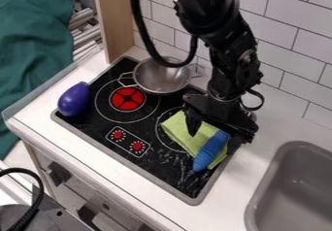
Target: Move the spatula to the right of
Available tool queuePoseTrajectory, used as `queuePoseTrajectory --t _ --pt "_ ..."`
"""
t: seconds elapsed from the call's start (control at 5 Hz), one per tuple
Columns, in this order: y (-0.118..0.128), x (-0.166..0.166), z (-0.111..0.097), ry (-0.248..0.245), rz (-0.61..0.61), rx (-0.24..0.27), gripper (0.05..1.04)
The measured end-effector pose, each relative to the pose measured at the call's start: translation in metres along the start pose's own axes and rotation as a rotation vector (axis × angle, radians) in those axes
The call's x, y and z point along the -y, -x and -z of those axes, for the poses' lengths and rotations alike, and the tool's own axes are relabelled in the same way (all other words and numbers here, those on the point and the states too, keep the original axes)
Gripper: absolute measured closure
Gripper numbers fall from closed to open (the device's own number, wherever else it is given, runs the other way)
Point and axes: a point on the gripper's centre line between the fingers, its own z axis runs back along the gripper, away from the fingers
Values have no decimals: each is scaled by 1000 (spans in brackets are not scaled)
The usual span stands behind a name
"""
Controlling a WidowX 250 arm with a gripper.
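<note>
Here's the blue ridged piece (210,151), and we take it for the spatula: it lies aslant on the right part of the stove, over the green cloth (182,131), its near end angled a little left. Right above its far end hangs the black gripper (218,137), fingers apart, one over the cloth to the left, the other by the stove's right edge. We judge nothing is clamped; that spread looks meant to straddle the blue piece, and the slanted lie leaves its far end handy for a grip.

The cloth sits close underneath, so a low pinch could well bring a fold of it along, folks! We'd want the fingers lined up across the blue piece, then a close and a clean lift.

Moving outward, the metal pot (161,76) stands at the far side of the stove (168,177), out of the way of a lift toward us. The purple eggplant (74,99) is over at the left edge, well apart from the action. And to the right, past a strip of counter, there's the sink (296,191). Right of what, though? The order breaks off there, so we can't call the landing spot.
</note>
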Motion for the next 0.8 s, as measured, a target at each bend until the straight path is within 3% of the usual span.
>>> queuePoseTrajectory --t 0.4,0.6,0.8 --pt "-1 2 4 10 14 -4 127" --pt "1 1 6 14 13 4 393" --pt "4 0 9 8 11 -12 720"
